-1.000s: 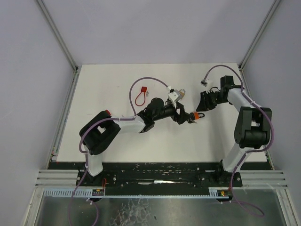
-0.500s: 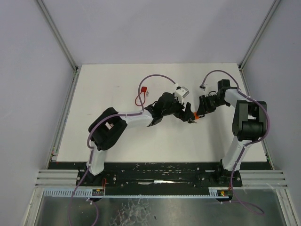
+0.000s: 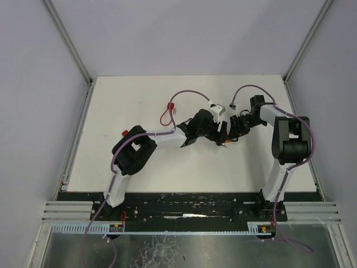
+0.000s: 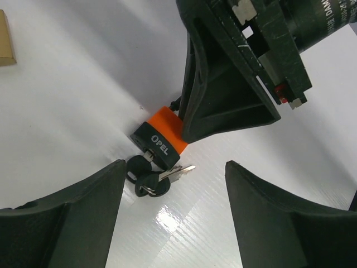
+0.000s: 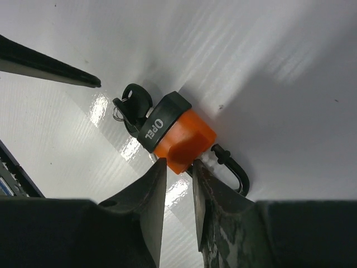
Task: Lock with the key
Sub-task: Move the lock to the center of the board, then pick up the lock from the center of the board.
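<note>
Right gripper [image 5: 179, 163]: newly arrived, fingers [image 5: 139, 212] seemingly pinching orange padlock [image 4: 162, 135]. Left gripper [image 4: 175, 164]: advanced, fingers [image 4: 72, 218] spread astride inserted key [image 4: 146, 181]; turning presumably next.

White surface [image 3: 128, 100], glossy in the close views. Red looped cord [image 3: 162, 118] with a small red block at its far end, lying left of centre. Tan flat piece [image 4: 5, 39], cut off by the frame edge. Pale enclosure walls [image 3: 33, 67]; metal corner posts [image 3: 70, 42].
</note>
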